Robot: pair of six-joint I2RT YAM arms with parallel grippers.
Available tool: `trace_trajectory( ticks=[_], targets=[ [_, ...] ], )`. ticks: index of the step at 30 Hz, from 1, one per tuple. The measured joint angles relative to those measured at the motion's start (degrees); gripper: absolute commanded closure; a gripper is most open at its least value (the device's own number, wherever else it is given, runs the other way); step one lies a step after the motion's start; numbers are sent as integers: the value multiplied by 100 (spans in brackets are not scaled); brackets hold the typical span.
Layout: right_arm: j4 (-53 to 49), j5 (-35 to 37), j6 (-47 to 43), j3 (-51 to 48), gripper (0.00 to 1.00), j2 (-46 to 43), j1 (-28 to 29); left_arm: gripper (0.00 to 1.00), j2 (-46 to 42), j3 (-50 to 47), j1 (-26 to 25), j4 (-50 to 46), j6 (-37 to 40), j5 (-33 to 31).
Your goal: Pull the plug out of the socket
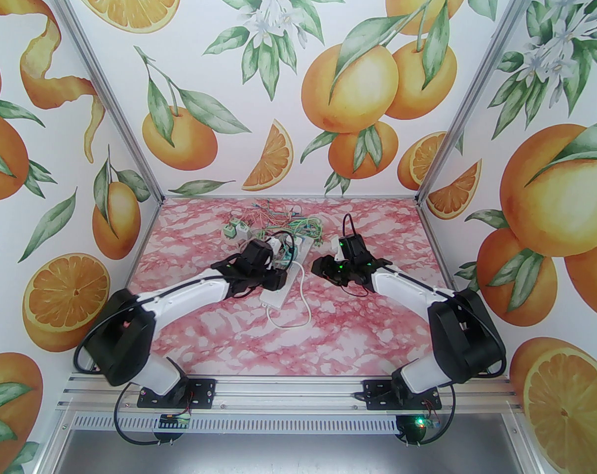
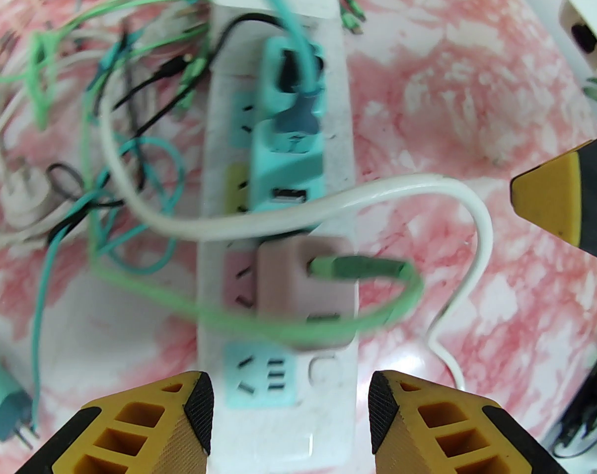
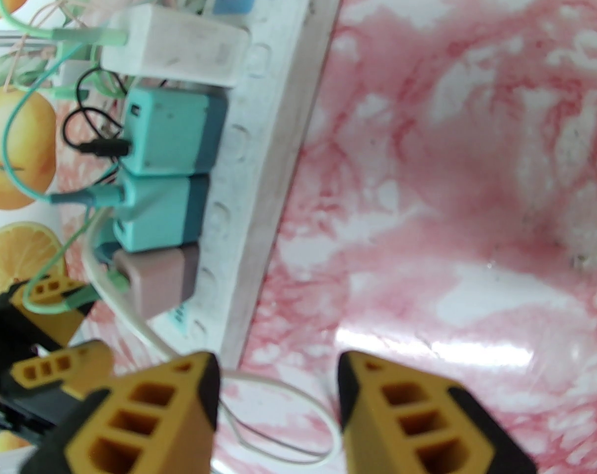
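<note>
Straight ahead of the left jaws, down the long power strip (image 2: 338, 116), sits the pink plug (image 2: 279, 289); right jaws hang off beside. Both pairs gape empty.

Top external: fixed, high behind the arm bases (image 1: 175, 393), looking down and forward across the whole bench (image 1: 377, 324), farthest off. Left wrist: close above the power strip (image 2: 340, 116), looking along it, left pincer (image 2: 291, 413) at frame bottom. Right wrist: close, low-angled, facing the power strip from its right side, right pincer (image 3: 279, 403) at bottom. Shared: power strip, bench.
</note>
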Motion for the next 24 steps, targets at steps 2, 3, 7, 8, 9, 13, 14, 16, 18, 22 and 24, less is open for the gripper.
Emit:
trace_trajectory(
  ticks=[2, 3, 7, 8, 9, 13, 14, 16, 18, 22, 24],
  targets=[
    [-2, 0, 0, 0, 54, 0, 0, 43, 138, 105, -63, -42, 103, -24],
    [-2, 0, 0, 0, 54, 0, 0, 43, 225, 177, -87, -63, 166, -48],
    [-2, -9, 0, 0, 55, 0, 0, 45, 461, 374, -109, -98, 310, -160],
    [-2, -11, 0, 0, 54, 0, 0, 46, 511, 415, -109, -109, 334, -175],
    [0, -13, 0, 0, 54, 0, 0, 47, 586, 470, -109, -122, 378, -197],
    [2, -55, 2, 0, 55, 17, 0, 53, 844, 649, -109, -153, 463, -289],
    [4, -70, 2, 0, 55, 37, 0, 54, 885, 669, -109, -155, 474, -299],
    [33, -114, 4, 2, 55, 111, 0, 58, 944, 680, -109, -160, 514, -321],
    [50, -168, 4, 24, 55, 219, 0, 63, 975, 680, -109, -170, 557, -339],
    [225, -337, 68, 131, 56, 549, 2, 70, 984, 680, -90, -192, 579, -400],
    [354, -433, 114, 227, 56, 758, 0, 72, 981, 680, -66, -195, 562, -385]
  ],
)
